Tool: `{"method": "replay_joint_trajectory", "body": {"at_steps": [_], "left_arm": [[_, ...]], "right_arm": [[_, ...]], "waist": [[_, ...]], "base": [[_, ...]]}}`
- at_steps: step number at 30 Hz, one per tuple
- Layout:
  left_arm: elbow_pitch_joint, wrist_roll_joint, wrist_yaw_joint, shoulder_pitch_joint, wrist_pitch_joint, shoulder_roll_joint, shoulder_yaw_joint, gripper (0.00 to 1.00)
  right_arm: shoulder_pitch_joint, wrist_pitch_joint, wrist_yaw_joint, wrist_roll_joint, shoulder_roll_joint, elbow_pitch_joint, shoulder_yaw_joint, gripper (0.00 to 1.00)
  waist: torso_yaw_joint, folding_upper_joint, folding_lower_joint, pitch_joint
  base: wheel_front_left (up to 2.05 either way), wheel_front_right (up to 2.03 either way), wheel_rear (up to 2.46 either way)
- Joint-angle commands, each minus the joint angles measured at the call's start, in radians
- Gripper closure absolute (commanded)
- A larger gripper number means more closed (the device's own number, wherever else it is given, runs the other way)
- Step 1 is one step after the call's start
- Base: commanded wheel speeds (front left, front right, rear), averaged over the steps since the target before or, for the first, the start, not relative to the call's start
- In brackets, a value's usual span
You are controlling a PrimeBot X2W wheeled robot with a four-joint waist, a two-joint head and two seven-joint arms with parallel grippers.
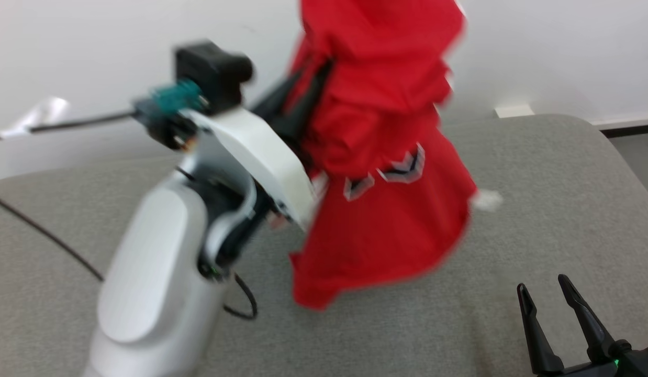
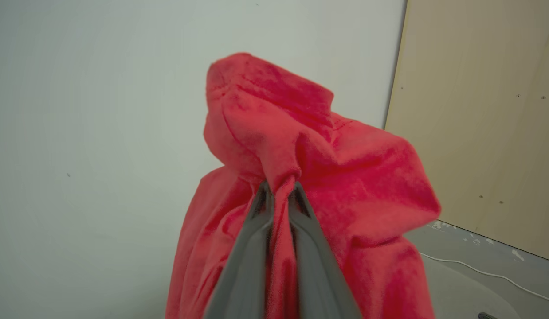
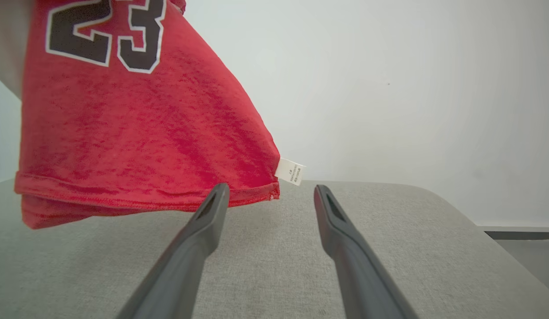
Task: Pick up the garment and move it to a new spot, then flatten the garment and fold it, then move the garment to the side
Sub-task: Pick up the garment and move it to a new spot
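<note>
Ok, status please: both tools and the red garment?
Left tool shut on red garment, hanging over grey surface. Right tool open, empty. Black cable lies at left.

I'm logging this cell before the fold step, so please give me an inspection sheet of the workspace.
Surface: grey fabric-covered table, rounded corner.
Job's things: red velvety garment printed "23", hanging bunched; white tag at hem.
Clutter: nothing seen.
Tools: left tool shut on garment; right tool open, low, apart from it.
Cables: black cable across table; white cable on floor.
Surroundings: pale wall, beige wooden panel.
</note>
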Motion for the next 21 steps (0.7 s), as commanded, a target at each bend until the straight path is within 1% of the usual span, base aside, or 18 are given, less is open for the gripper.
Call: {"method": "replay_joint_trajectory", "body": {"at_steps": [1,4,8,11,15,18,20,21], "left_arm": [[-0.018,-0.015,0.006,0.038,0.008,-0.005,-0.015,1.00],[-0.023,-0.020,0.007,0.117,0.013,-0.020,-0.076,1.00],[0.049,0.027,0.030,0.221,-0.031,-0.030,-0.149,1.00],[0.159,0.075,0.049,0.298,-0.095,-0.034,-0.205,1.00],[0.329,0.099,0.071,0.353,-0.190,-0.042,-0.253,1.00],[0.435,0.088,0.076,0.361,-0.256,-0.049,-0.284,1.00],[0.484,0.081,0.065,0.350,-0.310,-0.051,-0.310,1.00],[0.508,0.069,0.058,0.348,-0.328,-0.052,-0.320,0.78]], "right_arm": [[0.008,0.001,-0.002,0.002,0.005,-0.002,-0.005,0.00],[0.010,0.001,-0.002,0.006,0.010,-0.001,-0.011,0.00],[0.002,0.001,-0.002,0.006,0.011,0.003,-0.015,0.00],[-0.007,0.001,-0.002,0.007,0.010,0.006,-0.022,0.00],[-0.013,0.001,-0.002,0.005,0.008,0.008,-0.029,0.00],[-0.016,0.001,-0.002,0.004,0.001,0.011,-0.032,0.00],[-0.016,0.001,-0.002,0.004,0.000,0.014,-0.029,0.00],[-0.017,0.001,-0.002,0.004,-0.001,0.016,-0.027,0.00]], "waist": [[-0.027,-0.0001,0.0002,0.012],[-0.045,-0.0001,0.0002,0.026],[-0.062,-0.0001,0.0002,0.041],[-0.067,-0.0001,0.0002,0.047],[-0.063,-0.0001,0.0002,0.055],[-0.050,-0.0001,0.0002,0.059],[-0.043,-0.0001,0.0002,0.058],[-0.040,-0.0001,0.0002,0.057]], "base": [[0.00,0.00,0.00],[0.00,0.00,0.00],[0.00,0.00,0.00],[0.00,0.00,0.00],[0.00,0.00,0.00],[0.00,0.00,0.00],[0.00,0.00,0.00],[0.00,0.00,0.00]]}}
